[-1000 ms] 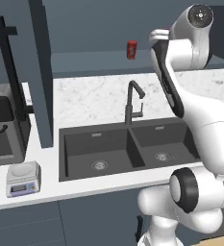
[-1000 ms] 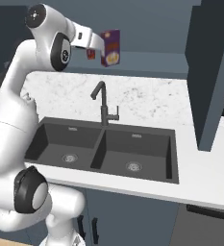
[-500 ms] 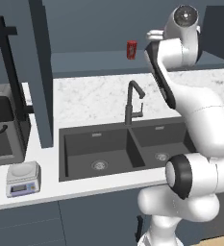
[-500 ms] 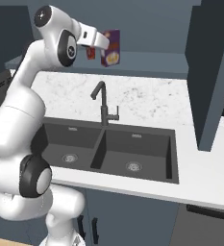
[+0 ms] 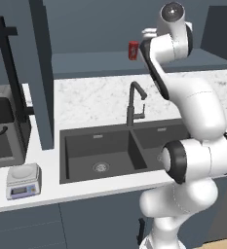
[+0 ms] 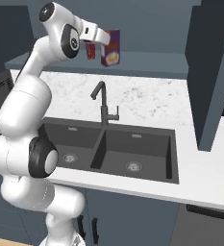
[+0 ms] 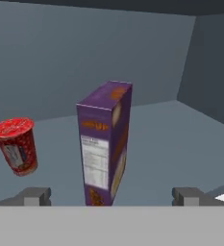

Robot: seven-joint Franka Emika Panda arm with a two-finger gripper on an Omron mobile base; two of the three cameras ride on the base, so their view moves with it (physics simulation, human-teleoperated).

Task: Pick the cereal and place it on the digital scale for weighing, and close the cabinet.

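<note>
Standing upright on the open cabinet [image 6: 214,72] shelf, the purple cereal box [image 7: 105,144] sits between the spread, empty fingertips of the gripper [image 7: 111,196]; nothing is grasped; a red can [image 7: 16,145] stands at its nine o'clock, apart; the digital scale [image 5: 23,180] rests on the counter [image 5: 100,99], seemingly at the sink's [image 5: 120,151] eight o'clock.

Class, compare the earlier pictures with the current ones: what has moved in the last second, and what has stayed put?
The arm has swung further toward the open cabinet shelf, bringing the open gripper up to the cereal; nothing is gripped yet. The cereal, red can, digital scale and faucet have not moved.
</note>
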